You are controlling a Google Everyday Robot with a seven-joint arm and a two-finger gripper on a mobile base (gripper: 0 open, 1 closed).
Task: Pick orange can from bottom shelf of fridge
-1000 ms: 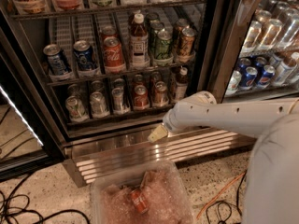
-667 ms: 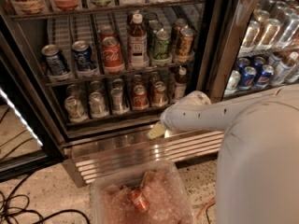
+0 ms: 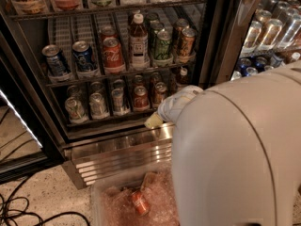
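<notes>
The orange can [image 3: 160, 93], a small orange-brown aluminium drink can with dark markings and a silver top, stands upright at the front of the bottom shelf [image 3: 108, 120], a dark-railed wire rack that runs the full width of the fridge [image 3: 214, 41], a tall drinks cooler with a dark frame and a ribbed stainless steel base.

Just left of the orange can stands a redder can with white lettering [image 3: 140, 98]. Further left of it is a row of silver-grey cans [image 3: 98, 105]. Right of the orange can, set a little deeper, is a small dark bottle with a white cap [image 3: 182, 75].

The robot's pale yellowish claw [image 3: 153, 121] hangs below and slightly left of the orange can, in front of the shelf's rail and apart from the can. Whether it is open or closed cannot be told. The bulky white arm [image 3: 235, 149] fills the space below and to the right of the orange can.

Above the orange can, the next rack carries blue cans [image 3: 84, 56], a red Coca-Cola can [image 3: 113, 54], a brown bottle with a white cap [image 3: 138, 39] and a green can [image 3: 163, 44].

Well below the orange can, a clear plastic tub of ice [image 3: 113, 206] sits on the floor and holds a red can [image 3: 140, 202].
</notes>
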